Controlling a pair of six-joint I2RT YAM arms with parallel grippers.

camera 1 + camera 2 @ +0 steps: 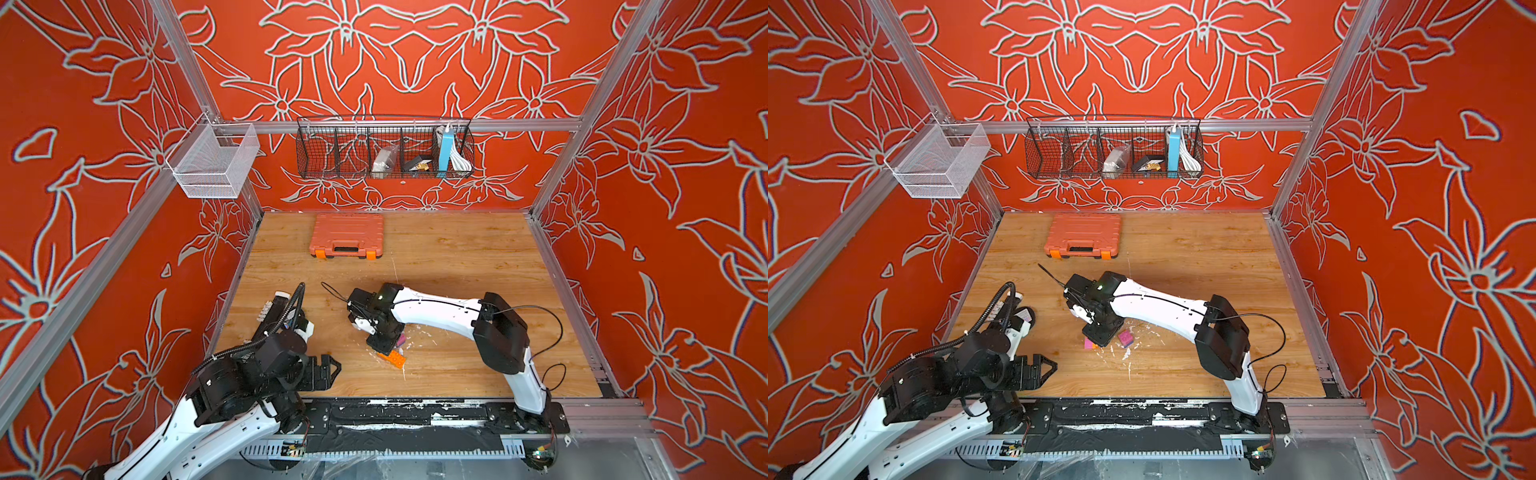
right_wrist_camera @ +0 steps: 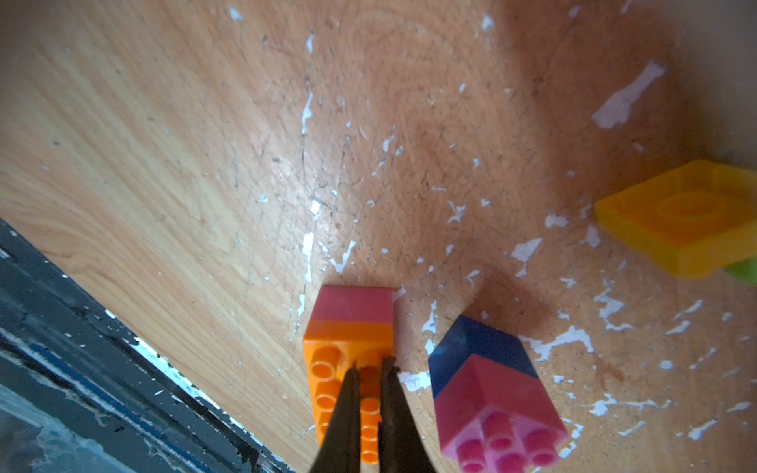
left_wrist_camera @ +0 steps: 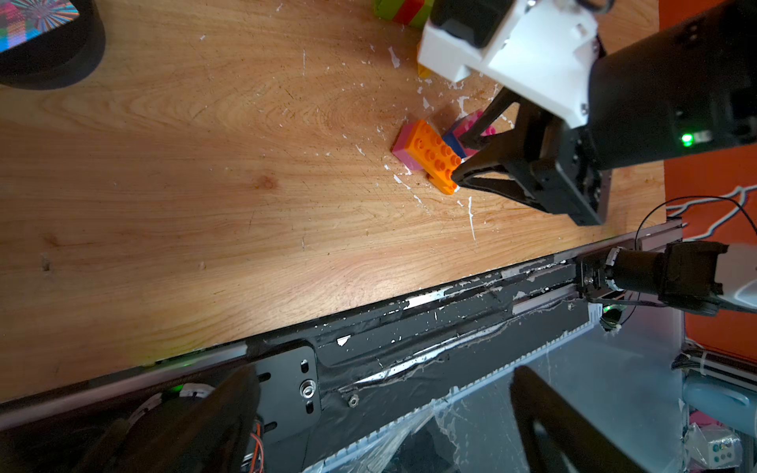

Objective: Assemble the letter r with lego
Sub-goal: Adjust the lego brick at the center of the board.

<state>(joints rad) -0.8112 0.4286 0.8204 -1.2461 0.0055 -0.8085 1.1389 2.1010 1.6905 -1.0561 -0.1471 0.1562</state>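
Closed right end effector (image 2: 370,364) presses orange brick (image 2: 348,333) onto pink brick (image 2: 352,303); left end effector (image 1: 332,369) open. Next likely needs square downward pressure.

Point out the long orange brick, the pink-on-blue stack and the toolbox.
long orange brick (image 3: 434,152): left wrist view, studded top face.
pink-on-blue stack (image 2: 491,389): right wrist view, pink brick's side wall.
toolbox (image 1: 347,230): a top view, ribbed lid.

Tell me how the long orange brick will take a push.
Stiff: the orange brick looks like hard moulded plastic, so it should not bend. May rock: one end sits on the pink brick, the other end's support is hidden. Probably light and smooth, so it may skid on the wooden table.
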